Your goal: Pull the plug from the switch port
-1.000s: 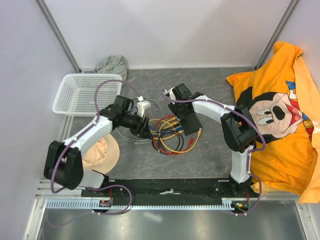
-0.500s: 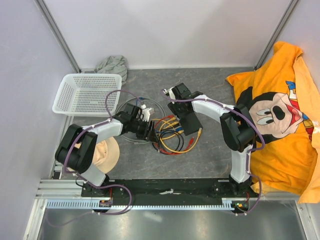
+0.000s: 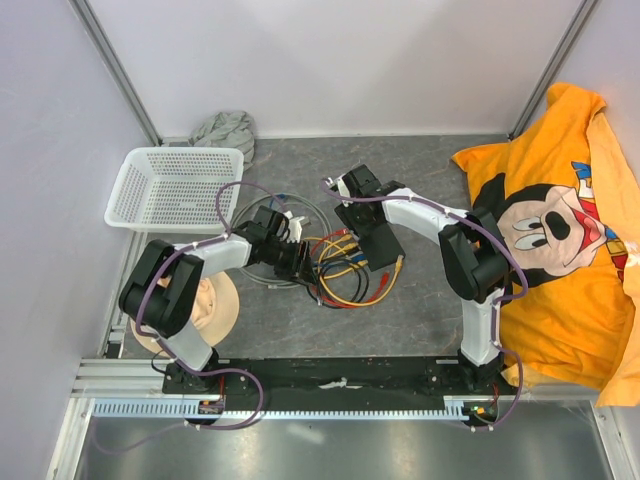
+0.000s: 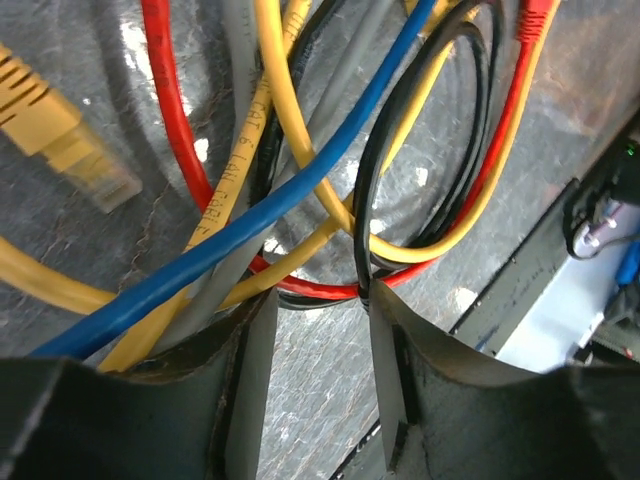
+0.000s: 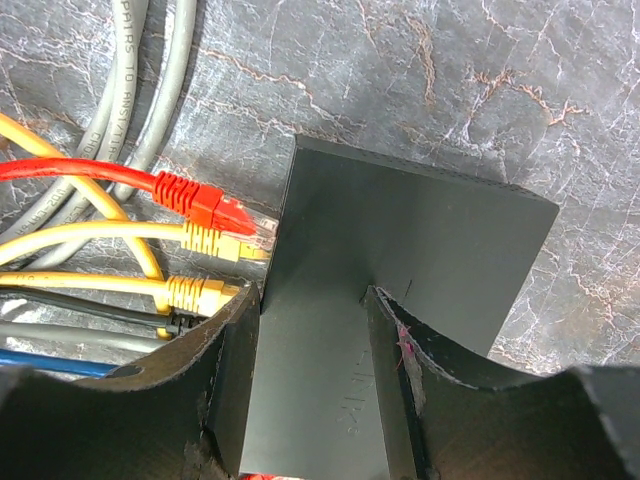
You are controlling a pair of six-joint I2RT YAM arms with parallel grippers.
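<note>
Two tools parted, left tool (image 4: 318, 300) at cable loops (image 4: 300, 190), right tool (image 5: 310, 300) over switch (image 5: 430, 240) by plugged edge

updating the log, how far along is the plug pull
Done: nothing; the red plug and yellow plugs sit at the switch edge. In hand: right gripper rests over the switch, left gripper open among the cables. To do: grip one plug, pull it out.

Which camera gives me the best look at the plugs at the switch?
Right wrist: the switch is large in mid-frame, with the red plug and yellow plugs sharp at its left edge. Top external shows the switch small, its plugs barely distinguishable. Left wrist shows only tangled cables.
</note>
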